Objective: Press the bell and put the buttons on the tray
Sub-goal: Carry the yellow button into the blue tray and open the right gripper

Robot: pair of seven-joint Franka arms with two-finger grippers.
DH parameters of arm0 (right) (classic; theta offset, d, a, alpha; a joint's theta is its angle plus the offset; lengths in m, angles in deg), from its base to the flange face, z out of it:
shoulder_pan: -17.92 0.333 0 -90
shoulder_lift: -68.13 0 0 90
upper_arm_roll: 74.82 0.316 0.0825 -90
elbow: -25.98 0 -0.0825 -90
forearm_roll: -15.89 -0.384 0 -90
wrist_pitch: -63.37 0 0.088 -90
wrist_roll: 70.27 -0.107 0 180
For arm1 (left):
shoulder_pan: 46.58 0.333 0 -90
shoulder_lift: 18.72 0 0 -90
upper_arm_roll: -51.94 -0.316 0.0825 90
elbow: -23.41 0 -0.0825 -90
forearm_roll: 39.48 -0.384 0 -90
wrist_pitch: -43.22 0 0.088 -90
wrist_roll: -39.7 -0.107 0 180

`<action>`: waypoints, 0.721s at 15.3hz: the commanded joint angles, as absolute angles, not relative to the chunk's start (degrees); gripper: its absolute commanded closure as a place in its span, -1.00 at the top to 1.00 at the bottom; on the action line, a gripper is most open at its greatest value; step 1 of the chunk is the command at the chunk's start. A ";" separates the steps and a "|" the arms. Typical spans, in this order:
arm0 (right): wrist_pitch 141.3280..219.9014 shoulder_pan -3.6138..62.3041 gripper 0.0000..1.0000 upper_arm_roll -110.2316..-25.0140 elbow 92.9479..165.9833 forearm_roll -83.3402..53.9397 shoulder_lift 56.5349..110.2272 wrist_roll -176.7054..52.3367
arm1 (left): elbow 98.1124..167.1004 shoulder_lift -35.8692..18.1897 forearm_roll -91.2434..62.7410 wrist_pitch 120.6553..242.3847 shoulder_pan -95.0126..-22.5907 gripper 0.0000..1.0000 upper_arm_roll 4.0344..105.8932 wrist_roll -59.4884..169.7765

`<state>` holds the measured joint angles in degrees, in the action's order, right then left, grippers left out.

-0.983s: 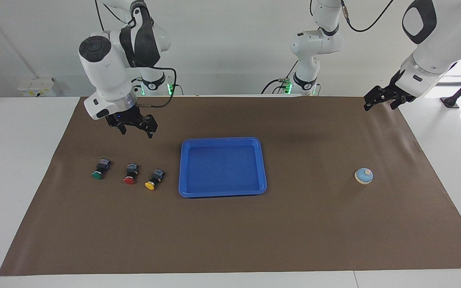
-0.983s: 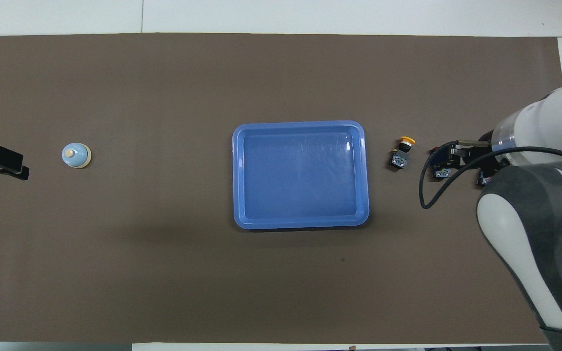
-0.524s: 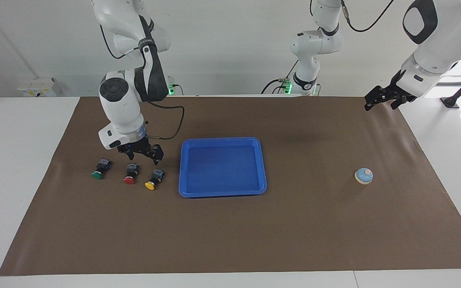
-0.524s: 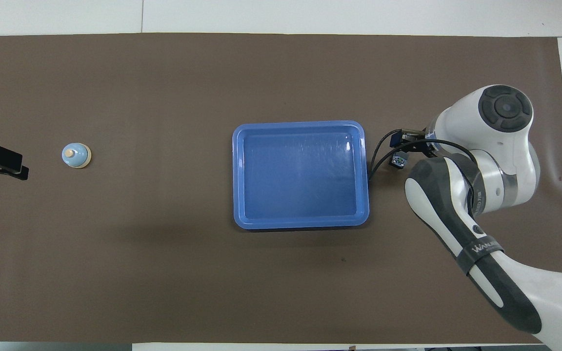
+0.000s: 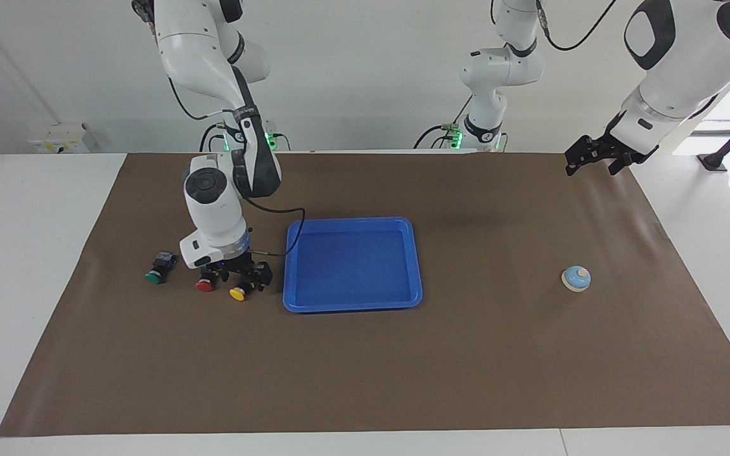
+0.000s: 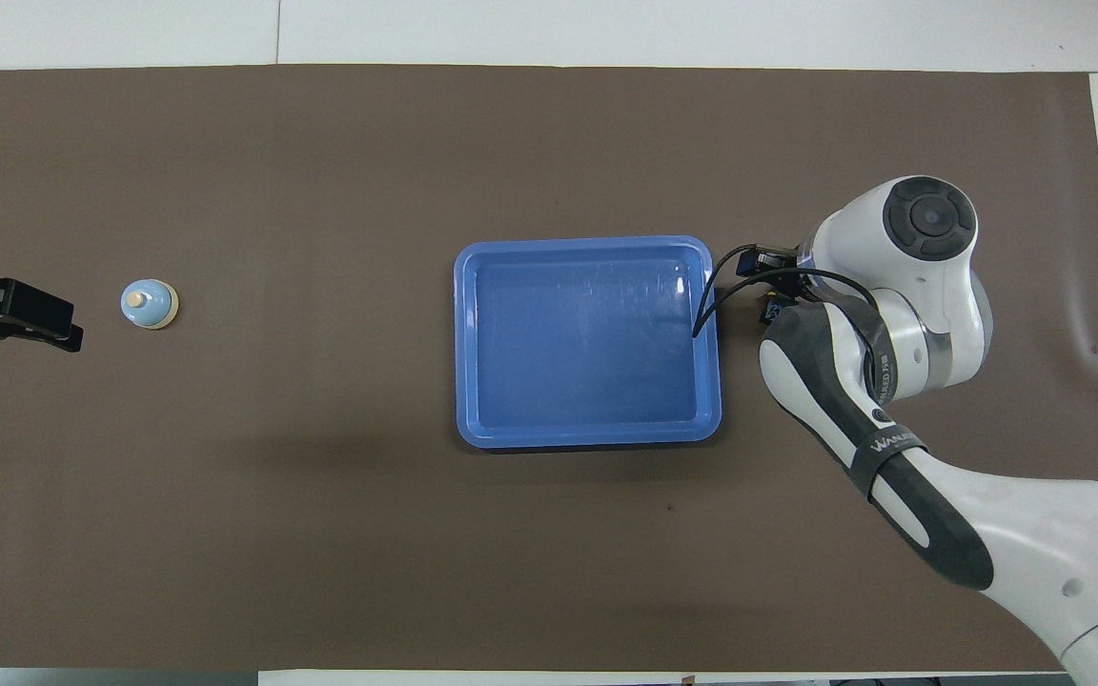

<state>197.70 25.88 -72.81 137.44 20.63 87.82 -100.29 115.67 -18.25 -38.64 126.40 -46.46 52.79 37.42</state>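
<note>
The blue tray point(image 5: 352, 306) lies mid-mat and also shows in the overhead view point(image 6: 587, 436). The green point(image 5: 156, 272), red point(image 5: 203, 286) and yellow point(image 5: 237, 294) buttons lie in a row beside it, toward the right arm's end. My right gripper point(image 5: 243, 278) is down at the mat, open, with its fingers on either side of the yellow button's black body. In the overhead view the right arm hides most of the buttons. The bell point(image 5: 576, 278) stands toward the left arm's end point(image 6: 149, 304). My left gripper point(image 5: 590, 166) hangs open and empty over the mat's edge there.
A brown mat point(image 5: 365, 367) covers the white table. The right arm's cable point(image 5: 289, 244) loops down to the tray's rim. A third arm's base point(image 5: 485, 120) stands at the robots' edge of the table.
My right gripper has come down from above the mat to the yellow button and now straddles it. The left gripper has drifted slightly toward the bell. The buttons, tray and bell have not moved.
</note>
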 commanded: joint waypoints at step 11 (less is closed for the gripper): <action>197.76 25.83 -1.00 -72.63 138.12 21.43 89.22 -102.97 | 117.19 -19.60 -38.77 127.16 -46.15 1.00 52.02 37.33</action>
